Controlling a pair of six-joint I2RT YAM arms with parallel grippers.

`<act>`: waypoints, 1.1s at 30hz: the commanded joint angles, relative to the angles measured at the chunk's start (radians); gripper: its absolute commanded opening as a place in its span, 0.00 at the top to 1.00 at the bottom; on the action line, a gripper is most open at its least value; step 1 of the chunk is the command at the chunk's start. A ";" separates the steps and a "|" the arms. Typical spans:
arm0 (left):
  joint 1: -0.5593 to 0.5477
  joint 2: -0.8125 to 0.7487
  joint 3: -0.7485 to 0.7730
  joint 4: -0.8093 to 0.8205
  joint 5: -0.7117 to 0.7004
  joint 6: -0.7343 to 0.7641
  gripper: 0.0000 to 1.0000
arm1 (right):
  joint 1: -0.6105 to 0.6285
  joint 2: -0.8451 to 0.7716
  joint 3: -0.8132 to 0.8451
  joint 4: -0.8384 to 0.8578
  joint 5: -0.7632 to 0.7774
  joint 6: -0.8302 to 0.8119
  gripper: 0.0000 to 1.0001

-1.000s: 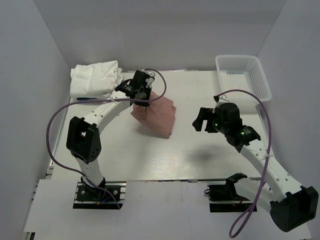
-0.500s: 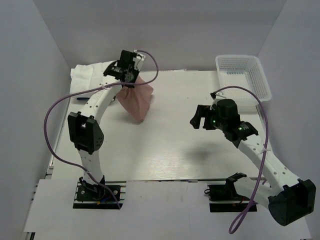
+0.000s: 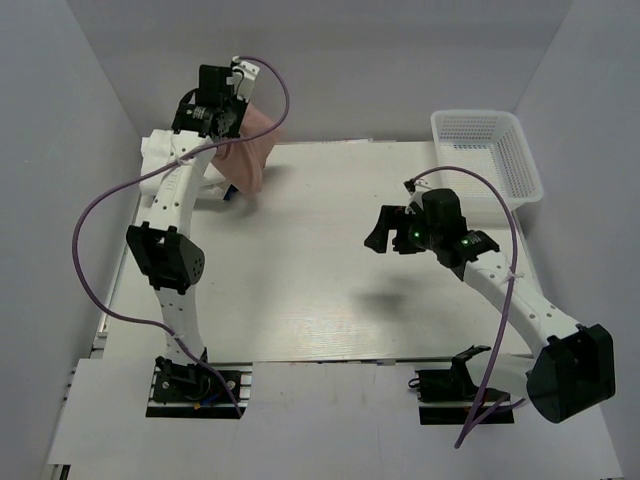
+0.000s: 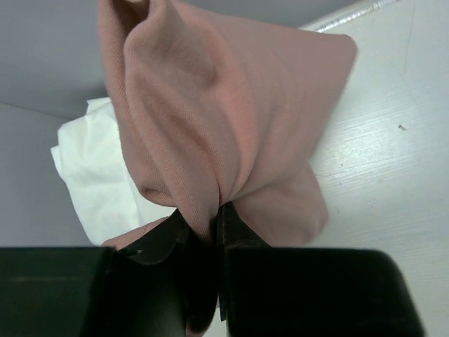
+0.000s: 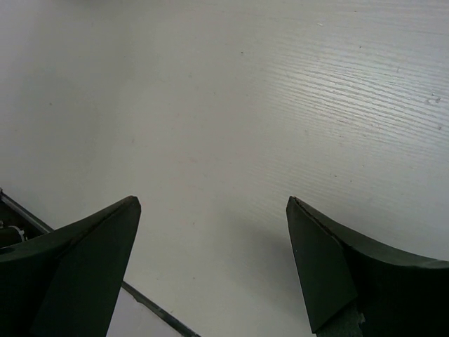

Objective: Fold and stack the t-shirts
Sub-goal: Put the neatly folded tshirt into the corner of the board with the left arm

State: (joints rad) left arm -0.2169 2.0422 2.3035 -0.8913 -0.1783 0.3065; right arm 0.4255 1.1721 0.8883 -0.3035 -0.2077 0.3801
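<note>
My left gripper (image 3: 232,122) is raised at the back left, shut on a bunched fold of the dusty pink t-shirt (image 3: 252,152), which hangs off the table. In the left wrist view the pink t-shirt (image 4: 224,105) fills the middle of the frame, pinched between the dark fingers at the left gripper (image 4: 216,214). The white t-shirts (image 3: 153,148) lie in a pile in the back left corner, partly hidden by the arm; the white t-shirts (image 4: 91,175) show just behind the pink cloth. My right gripper (image 3: 378,232) hovers over the table's middle right, open and holding nothing. The right gripper (image 5: 210,203) has only bare table between its fingers.
A white mesh basket (image 3: 487,150) stands at the back right corner. The white table (image 3: 320,290) stretches between the two arms. Grey walls close in the left, back and right sides. The left arm's purple cable (image 3: 95,250) loops out to the left.
My left gripper has lifted the pink t-shirt off the table's middle and carried it up and back-left, towards the white pile. The right gripper has drifted slightly left, staying open.
</note>
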 commanded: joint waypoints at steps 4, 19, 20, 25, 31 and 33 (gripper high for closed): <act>0.062 -0.094 0.056 0.049 0.083 0.020 1.00 | -0.004 0.037 0.066 0.081 -0.070 0.031 0.09; 0.296 -0.016 0.013 0.120 0.192 -0.041 1.00 | -0.002 0.135 0.121 0.089 -0.130 0.048 0.09; 0.324 -0.016 0.001 0.120 0.213 -0.041 1.00 | -0.001 0.142 0.127 0.086 -0.131 0.046 0.09; 0.408 0.064 -0.021 0.140 0.295 -0.050 1.00 | -0.004 0.193 0.162 0.075 -0.130 0.039 0.09; 0.476 0.177 0.007 0.172 0.304 -0.087 0.72 | -0.001 0.279 0.221 0.038 -0.145 0.025 0.09; 0.497 0.187 0.019 0.172 0.304 -0.124 0.18 | -0.002 0.303 0.238 0.038 -0.147 0.016 0.09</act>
State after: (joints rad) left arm 0.2573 2.2570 2.2856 -0.7643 0.1070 0.2359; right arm 0.4255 1.4563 1.0702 -0.2619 -0.3325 0.4149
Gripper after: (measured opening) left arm 0.682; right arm 0.902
